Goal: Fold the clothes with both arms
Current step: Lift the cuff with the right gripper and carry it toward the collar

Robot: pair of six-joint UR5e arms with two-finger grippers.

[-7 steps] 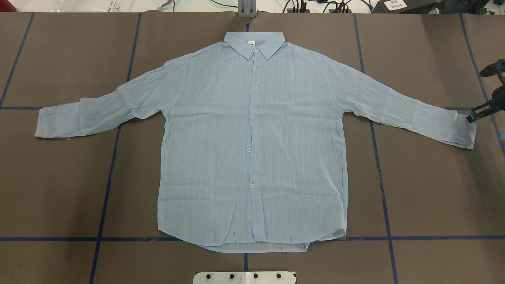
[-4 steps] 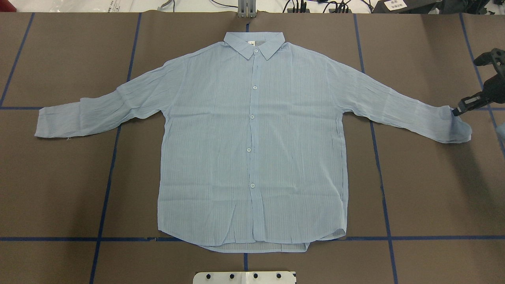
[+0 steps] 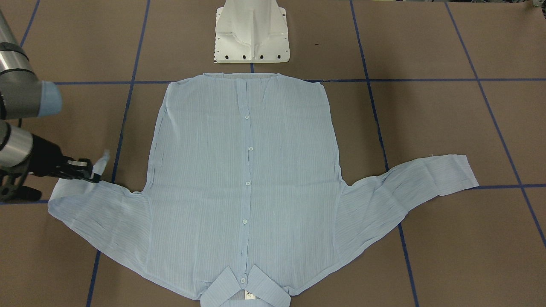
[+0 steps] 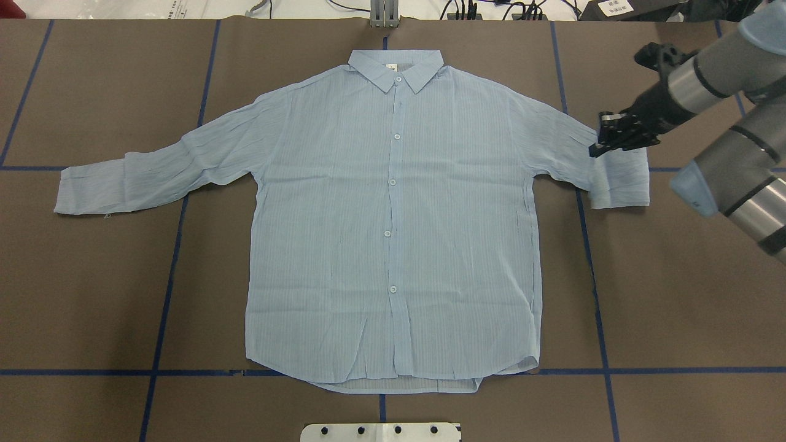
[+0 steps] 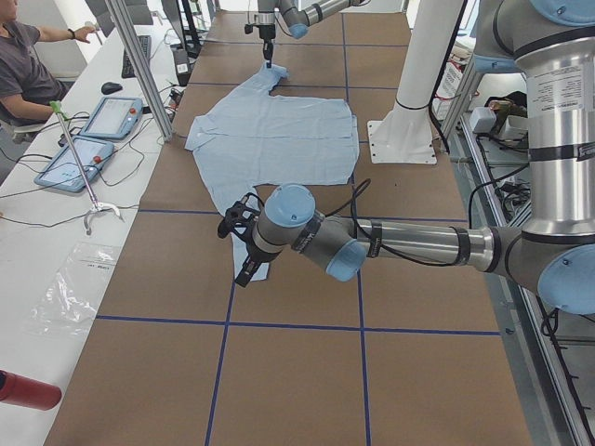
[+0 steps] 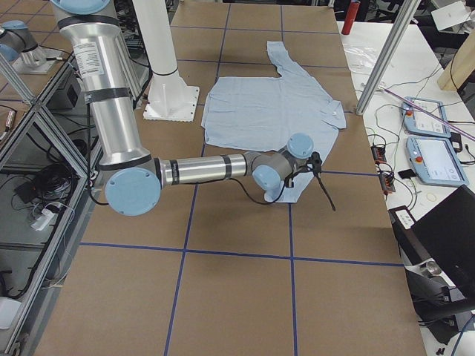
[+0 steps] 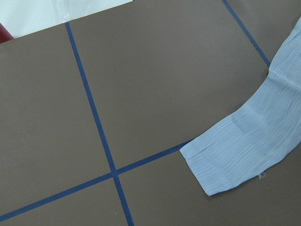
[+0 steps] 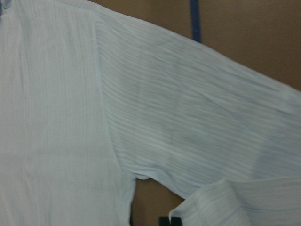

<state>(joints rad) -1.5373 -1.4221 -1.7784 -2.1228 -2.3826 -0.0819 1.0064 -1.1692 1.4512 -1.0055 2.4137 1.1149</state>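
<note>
The pale-blue shirt lies flat and buttoned, collar at the far edge; it also shows in the front-facing view. My right gripper is shut on the cuff of the shirt's left sleeve and holds it lifted over the upper sleeve, so the sleeve is doubled back. In the front-facing view the right gripper pinches a bit of cuff. The other sleeve lies stretched out, its cuff below my left wrist camera. My left gripper shows only in the left side view, near that cuff; I cannot tell whether it is open.
The white pedestal base stands at the robot's edge by the shirt hem. Blue tape lines cross the brown table. An operator, tablets and a red bottle are at the side bench.
My right gripper has carried the cuff leftward toward the shirt body, doubling the sleeve back over itself. The right arm has come further into the overhead view. The rest of the shirt is unchanged.
</note>
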